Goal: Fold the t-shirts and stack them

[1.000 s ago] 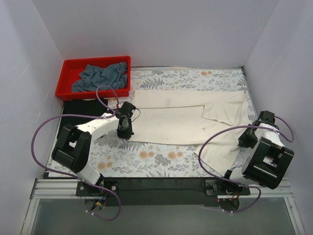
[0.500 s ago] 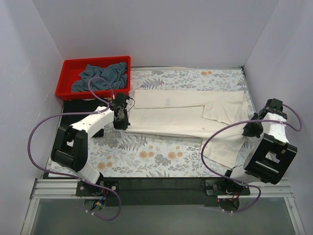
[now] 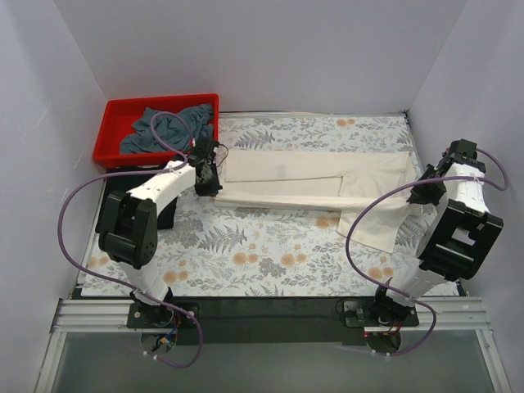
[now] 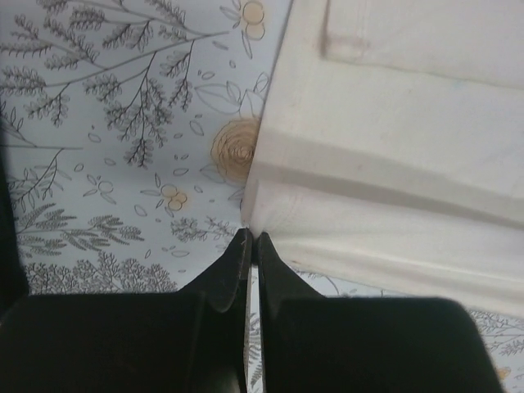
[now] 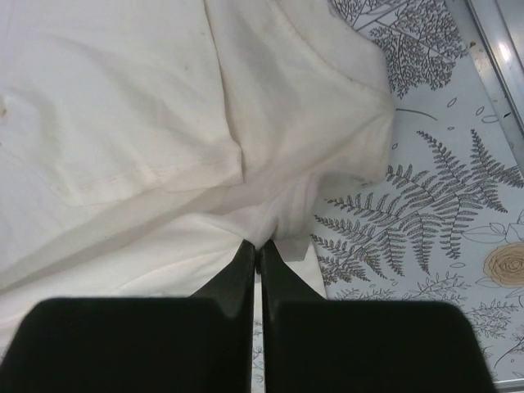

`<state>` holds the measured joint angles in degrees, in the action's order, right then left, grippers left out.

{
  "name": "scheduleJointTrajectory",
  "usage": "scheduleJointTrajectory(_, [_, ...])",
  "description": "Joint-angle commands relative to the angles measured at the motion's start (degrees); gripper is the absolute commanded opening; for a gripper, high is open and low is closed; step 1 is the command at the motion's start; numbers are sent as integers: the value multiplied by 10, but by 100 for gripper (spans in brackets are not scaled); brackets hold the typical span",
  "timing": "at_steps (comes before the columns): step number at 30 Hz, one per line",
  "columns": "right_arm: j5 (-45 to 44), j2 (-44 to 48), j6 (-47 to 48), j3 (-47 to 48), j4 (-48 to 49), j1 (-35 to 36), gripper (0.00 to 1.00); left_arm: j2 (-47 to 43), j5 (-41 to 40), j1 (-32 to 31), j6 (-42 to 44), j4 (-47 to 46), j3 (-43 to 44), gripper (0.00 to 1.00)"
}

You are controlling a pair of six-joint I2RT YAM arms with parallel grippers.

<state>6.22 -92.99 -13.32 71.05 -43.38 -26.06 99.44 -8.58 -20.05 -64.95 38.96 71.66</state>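
Currently: cream-white t-shirt point(image 3: 303, 184), largest, lying lengthwise on the floral tablecloth point(image 3: 270, 262), its long fold seemingly half made. Its ends are pinched by the left gripper point(image 4: 248, 241) and right gripper point(image 5: 255, 246), both claws pressed tight on cloth. Black t-shirt point(image 3: 123, 180), flat at the table's left, apparently folded already. Grey-blue t-shirt point(image 3: 168, 127), crumpled in the red bin point(image 3: 102, 151), not yet folded. Stacking remains.

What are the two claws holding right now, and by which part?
Both hold the cream-white t-shirt: the left claw pinches a corner at its left end, the right claw pinches a bunched fold at its right end.
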Motion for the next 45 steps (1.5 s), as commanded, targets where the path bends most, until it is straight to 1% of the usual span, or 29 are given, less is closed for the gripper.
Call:
scheduleJointTrajectory(1, [-31,-10,8,43,21,2,1,19,-21,12,14,-18,40,0])
scheduleJointTrajectory(8, [-47,-32,4,45,48,12,1,65,-28,19,24,-34,78,0])
scheduleJointTrajectory(16, [-48,-52,-1,30,87,14,1,81,-24,19,11,-63,65,0])
scheduleJointTrajectory(24, [-58,-71,-2,18,105,15,2,92,-35,19,22,-93,64,0])
scheduleJointTrajectory(26, [-60,-75,0,16,109,15,3,100,-32,19,21,-94,64,0])
scheduleJointTrajectory(27, [-60,-76,1,16,109,15,6,102,-31,19,20,-94,62,0])
scheduleJointTrajectory(28, [-60,-78,1,13,109,15,10,104,-30,19,19,-95,60,0])
scheduleJointTrajectory(30, [-59,-78,3,12,114,16,11,103,-34,19,18,-98,52,0])
scheduleJointTrajectory(31, [-59,-78,3,11,115,17,15,103,-37,19,17,-100,48,0])
scheduleJointTrajectory(32, [-59,-78,4,12,116,17,17,101,-39,19,17,-101,48,0])
scheduleJointTrajectory(33, [-58,-75,4,13,116,19,19,99,-41,19,18,-101,48,2])
scheduleJointTrajectory(34, [-57,-73,4,14,116,20,23,96,-44,19,17,-101,52,13])
scheduleJointTrajectory(36, [-53,-68,3,17,116,27,27,84,-49,19,18,-102,55,23])
scheduleJointTrajectory(37, [-53,-59,3,18,116,29,32,79,-51,19,20,-103,57,32])
scheduleJointTrajectory(40, [-57,-32,4,15,115,40,39,60,-56,19,25,-102,65,49])
scheduleJointTrajectory(41, [-57,-22,4,11,113,43,39,53,-53,19,25,-100,67,58])
scheduleJointTrajectory(44, [-57,19,3,-14,109,51,42,27,-46,16,27,-93,65,69])
scheduleJointTrajectory(45, [-57,30,3,-33,107,57,42,20,-40,14,30,-91,58,69])
